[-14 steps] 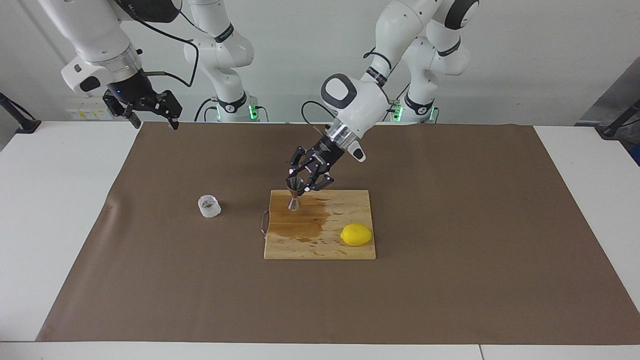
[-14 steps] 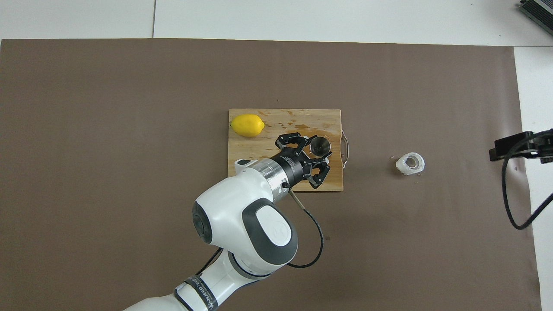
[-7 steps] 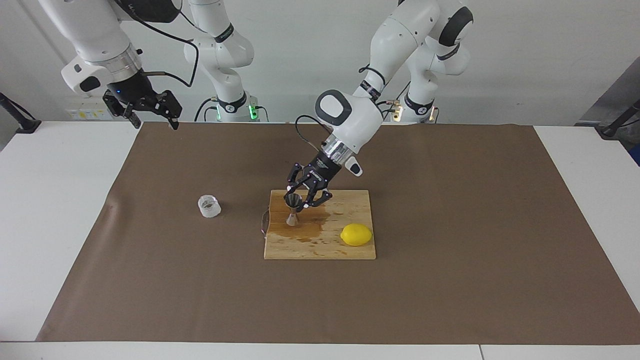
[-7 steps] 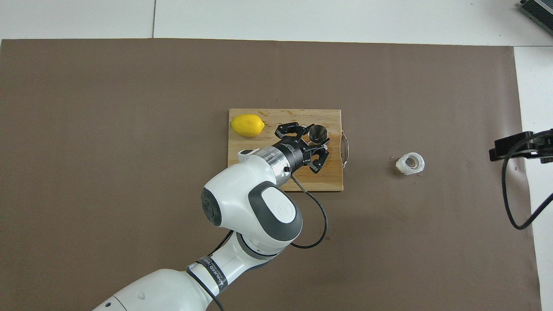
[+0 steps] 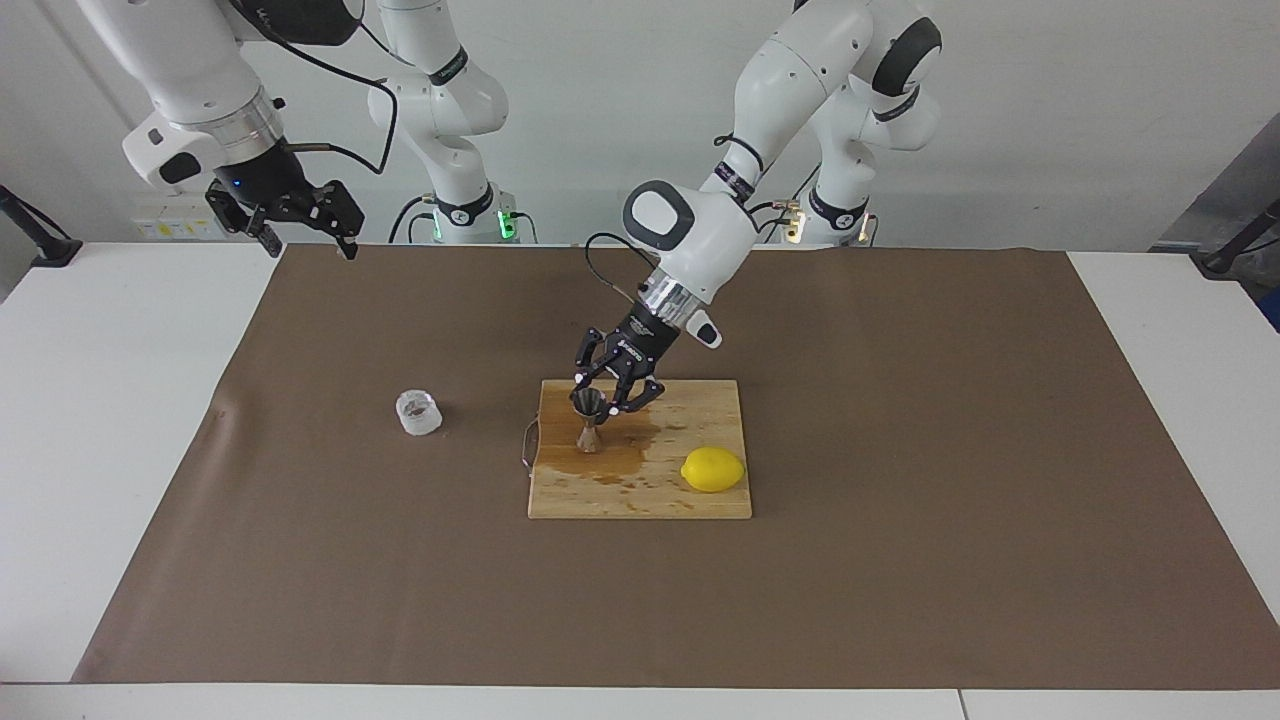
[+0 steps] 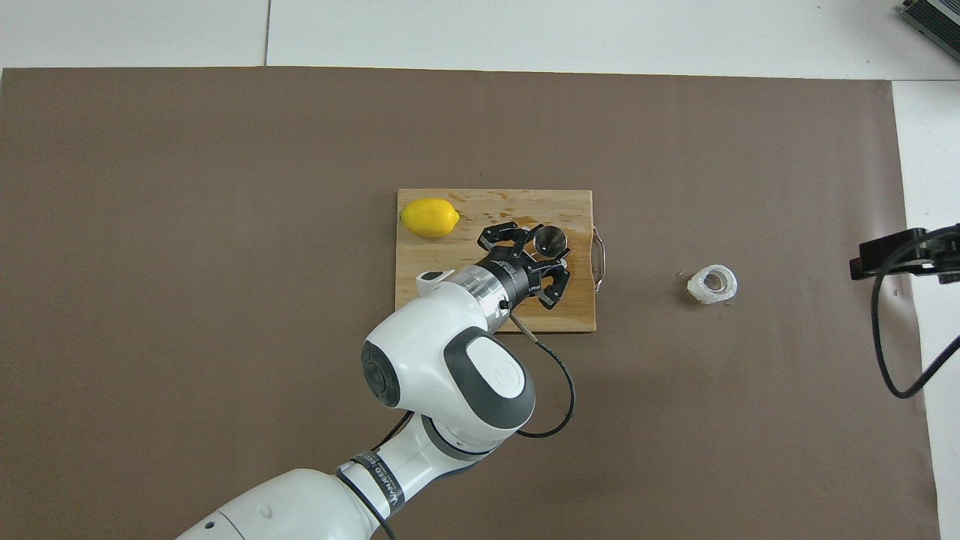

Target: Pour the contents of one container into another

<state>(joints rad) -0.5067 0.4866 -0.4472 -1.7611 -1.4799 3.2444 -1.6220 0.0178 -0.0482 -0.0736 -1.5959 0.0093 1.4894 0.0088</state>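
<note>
Since a second ago your left gripper has carried the small steel hourglass-shaped jigger a short way across the wooden cutting board, away from the robots, and lowered it; the arm has tucked in with it. You can see the fingertips closed on the jigger's upper cone, with the outer links splayed to the sides. The jigger stands upright at the end of the board toward the right arm's side, its foot at or just above the wood; the pictures do not settle whether it has touched down.

A dark wet patch spreads over the board around the jigger, which suggests liquid has already gone astray. Whether the jigger holds anything now you cannot tell.

Look outward: the small squat clear glass jar sits on the brown paper mat, well apart from the board toward the right arm's end, upright and untouched by either hand. A yellow lemon lies on the board's other end.

Your right gripper waits high over the mat's corner next to its base, jaws wide and holding nothing.

By my reading the pour itself looks behind you or spoiled, and what is left is releasing the jigger and clearing away.
</note>
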